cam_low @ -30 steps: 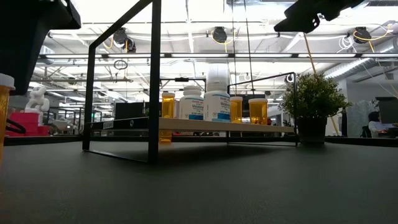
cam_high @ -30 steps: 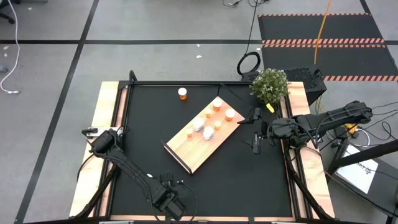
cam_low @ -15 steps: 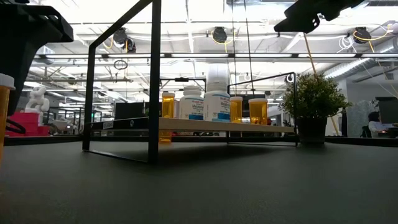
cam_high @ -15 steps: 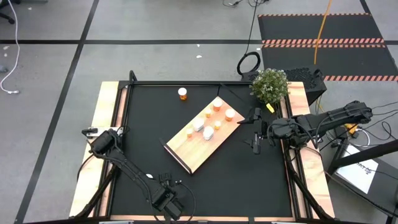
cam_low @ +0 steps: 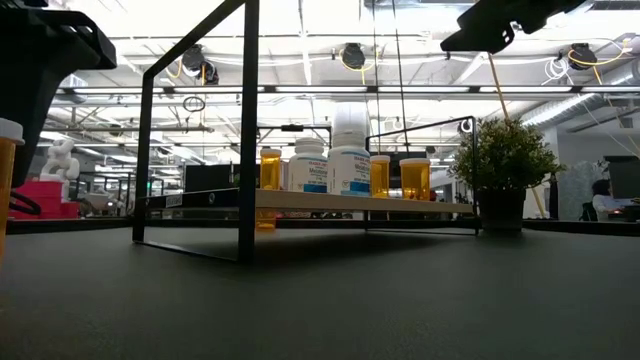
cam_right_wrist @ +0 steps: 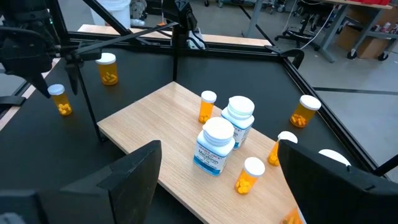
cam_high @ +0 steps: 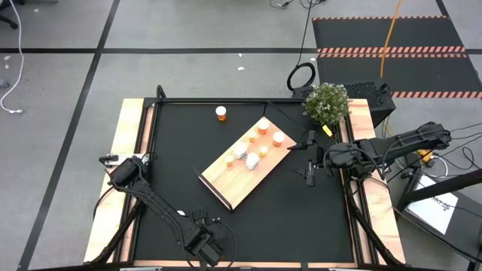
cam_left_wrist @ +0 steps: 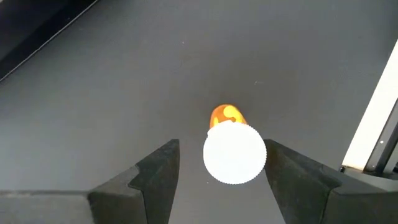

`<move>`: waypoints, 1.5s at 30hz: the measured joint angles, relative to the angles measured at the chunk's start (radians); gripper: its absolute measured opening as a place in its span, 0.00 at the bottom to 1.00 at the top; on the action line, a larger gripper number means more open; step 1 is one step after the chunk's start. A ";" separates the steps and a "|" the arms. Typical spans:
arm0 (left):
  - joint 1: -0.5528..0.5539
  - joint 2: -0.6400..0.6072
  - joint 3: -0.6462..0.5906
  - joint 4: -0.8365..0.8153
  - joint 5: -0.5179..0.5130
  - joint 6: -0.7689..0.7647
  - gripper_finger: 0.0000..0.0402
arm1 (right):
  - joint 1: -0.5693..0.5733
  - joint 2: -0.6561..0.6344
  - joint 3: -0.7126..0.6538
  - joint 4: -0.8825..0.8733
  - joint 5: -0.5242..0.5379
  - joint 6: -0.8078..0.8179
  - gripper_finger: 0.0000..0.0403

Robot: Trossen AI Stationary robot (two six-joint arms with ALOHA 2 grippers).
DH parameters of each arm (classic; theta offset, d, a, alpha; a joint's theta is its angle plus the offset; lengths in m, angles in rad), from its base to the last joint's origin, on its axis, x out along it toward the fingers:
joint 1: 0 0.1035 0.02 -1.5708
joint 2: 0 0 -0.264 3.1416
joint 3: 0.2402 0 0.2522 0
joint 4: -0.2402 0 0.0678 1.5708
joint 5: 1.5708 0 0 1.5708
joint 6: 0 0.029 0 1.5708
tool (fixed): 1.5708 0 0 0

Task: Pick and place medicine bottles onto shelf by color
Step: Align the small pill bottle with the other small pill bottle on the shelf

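Note:
The light-wood shelf stands slantwise mid-table, its board raised on a black frame. Several bottles stand on its far end: two white ones and small orange ones. One orange bottle stands on the mat near the far edge. My left gripper is open at the near edge, pointing down. Its fingers stand on either side of an orange white-capped bottle, without touching it. This bottle also shows in the low view. My right gripper hovers open and empty, to the right of the shelf.
A potted plant stands at the far right corner. A black frame rises around the shelf. In the right wrist view, two more orange bottles stand on the mat beyond the shelf's near end. Bare black mat lies at the near right.
My left gripper has shifted a little toward the table's left edge over the orange bottle, and has kept still for the last half second. Its fingers stay open. The bottles and the shelf have not moved.

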 joint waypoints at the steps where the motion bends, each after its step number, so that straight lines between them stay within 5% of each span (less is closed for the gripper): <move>1: 0.000 0.000 0.000 0.003 0.000 -0.001 0.57 | 0.000 0.000 0.000 0.000 0.000 0.000 0.78; 11: 0.000 0.000 0.000 0.042 0.000 -0.002 0.55 | 0.000 0.000 0.000 0.000 0.000 0.000 0.78; 23: 0.003 -0.001 0.000 0.040 0.035 -0.015 0.28 | 0.000 0.000 0.000 0.000 0.000 0.000 0.78; 34: 0.023 -0.042 0.031 0.038 0.059 -0.025 0.32 | 0.000 0.000 0.000 0.000 0.000 0.000 0.78; 45: 0.106 -0.094 0.267 -0.144 0.052 0.126 0.29 | 0.000 0.000 0.000 -0.003 0.000 -0.003 0.78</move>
